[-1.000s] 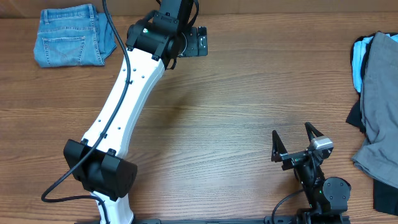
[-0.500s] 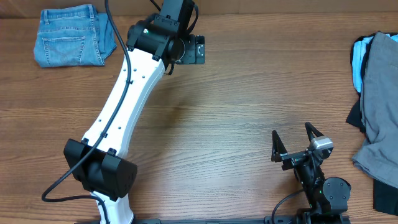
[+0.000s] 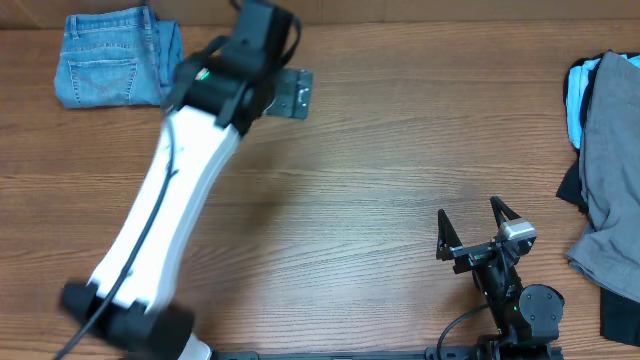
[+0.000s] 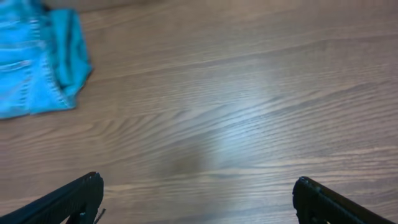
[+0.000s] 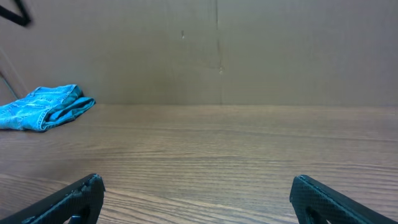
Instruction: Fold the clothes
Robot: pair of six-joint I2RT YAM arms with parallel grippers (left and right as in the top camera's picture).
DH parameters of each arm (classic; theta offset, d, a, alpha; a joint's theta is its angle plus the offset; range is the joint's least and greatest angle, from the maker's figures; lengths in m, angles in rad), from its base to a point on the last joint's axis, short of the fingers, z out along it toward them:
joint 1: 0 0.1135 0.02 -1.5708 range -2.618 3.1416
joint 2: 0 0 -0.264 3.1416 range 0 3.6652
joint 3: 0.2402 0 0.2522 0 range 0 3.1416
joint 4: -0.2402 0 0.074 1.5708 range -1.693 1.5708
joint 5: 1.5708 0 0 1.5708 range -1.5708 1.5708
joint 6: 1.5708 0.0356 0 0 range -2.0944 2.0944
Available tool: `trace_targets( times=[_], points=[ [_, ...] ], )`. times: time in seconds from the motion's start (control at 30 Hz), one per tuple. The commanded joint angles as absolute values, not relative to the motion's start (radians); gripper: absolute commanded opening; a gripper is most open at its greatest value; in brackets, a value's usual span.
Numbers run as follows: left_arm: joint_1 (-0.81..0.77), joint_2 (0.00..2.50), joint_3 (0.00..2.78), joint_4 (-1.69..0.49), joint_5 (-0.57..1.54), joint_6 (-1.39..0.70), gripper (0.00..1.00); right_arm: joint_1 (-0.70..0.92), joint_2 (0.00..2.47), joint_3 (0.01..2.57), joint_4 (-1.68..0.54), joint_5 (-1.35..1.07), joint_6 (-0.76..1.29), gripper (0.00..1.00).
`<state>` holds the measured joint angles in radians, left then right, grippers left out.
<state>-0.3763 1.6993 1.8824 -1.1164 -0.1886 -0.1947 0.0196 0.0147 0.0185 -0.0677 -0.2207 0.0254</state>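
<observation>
Left jaws and right jaws both stand wide apart with nothing between them, the left pair above bare counter [image 4: 205, 124] and the right pair low near the front edge. From the left jaws I see the folded jeans [image 4: 34, 62] ahead and off to the left, clear of them, and from the right jaws the jeans lie far ahead, also to the left. Well off to the right of the right jaws sits an unfolded heap of grey, pale-blue and dark clothes [image 3: 612, 150].
</observation>
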Motion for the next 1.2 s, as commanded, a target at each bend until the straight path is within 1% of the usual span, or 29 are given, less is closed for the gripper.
trace_targets(
  times=[0.0, 0.1, 0.3, 0.43, 0.53, 0.7, 0.97, 1.17],
  points=[
    [-0.329, 1.549, 1.698, -1.037, -0.218, -0.188, 1.00, 0.019, 0.003, 0.008, -0.062, -0.214, 0.018, 1.00],
    [-0.304, 1.423, 1.495, -0.882, -0.217, -0.191, 1.00, 0.019, 0.003, 0.008, -0.062, -0.214, 0.018, 1.00],
    [-0.250, 1.113, 1.040, -0.479, -0.204, -0.191, 1.00, 0.019, 0.003, 0.008, -0.062, -0.214, 0.018, 1.00],
    [-0.191, 0.908, 0.770, -0.239, -0.142, -0.191, 1.00, 0.019, 0.003, 0.008, -0.062, -0.214, 0.018, 1.00],
    [-0.141, 0.747, 0.598, -0.109, -0.110, -0.191, 1.00, 0.019, 0.003, 0.008, -0.062, -0.214, 0.018, 1.00],
    [-0.089, 0.518, 0.385, 0.006, -0.100, -0.210, 1.00, 0.019, 0.003, 0.008, -0.062, -0.214, 0.018, 1.00],
    [-0.078, 0.308, 0.157, 0.182, -0.104, -0.210, 1.00, 0.019, 0.003, 0.008, -0.062, -0.214, 0.018, 1.00],
    [-0.026, 0.155, 0.062, 0.214, -0.075, -0.214, 1.00, 0.019, 0.003, 0.008, -0.062, -0.214, 0.018, 1.00]
  ],
)
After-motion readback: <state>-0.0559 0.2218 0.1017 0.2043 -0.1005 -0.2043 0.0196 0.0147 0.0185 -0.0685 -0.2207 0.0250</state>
